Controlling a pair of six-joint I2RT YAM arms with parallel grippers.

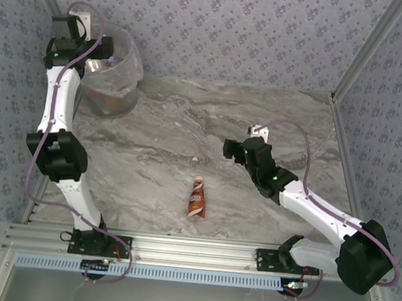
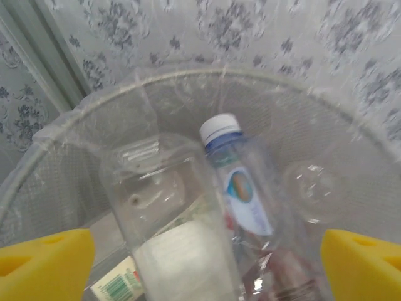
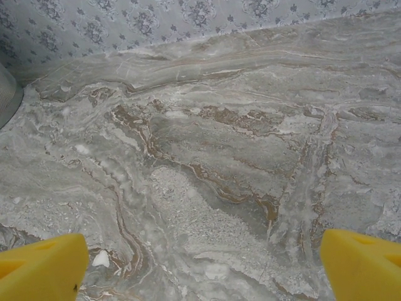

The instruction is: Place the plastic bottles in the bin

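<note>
Overhead: brown-white bottle (image 1: 196, 197) mid-table; left wrist: blue-capped bottle (image 2: 241, 188), seemingly in bin (image 2: 188, 74).

Desk (image 1: 260, 128): grey-brown marbled surface. Walls (image 1: 234, 26): pale floral wallpaper, metal corner posts (image 1: 364, 49). Aluminium rail (image 1: 191, 249) along lower frame.

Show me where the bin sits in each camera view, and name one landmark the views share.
Top external: the bin stands at the upper left, in the table's far-left corner.
Left wrist: the bin is seen from above, its rim arcing across the frame, with bottles lying inside.
Right wrist: a grey sliver at the far left edge, apparently the bin.
Shared landmark: the floral wallpaper behind it.
</note>
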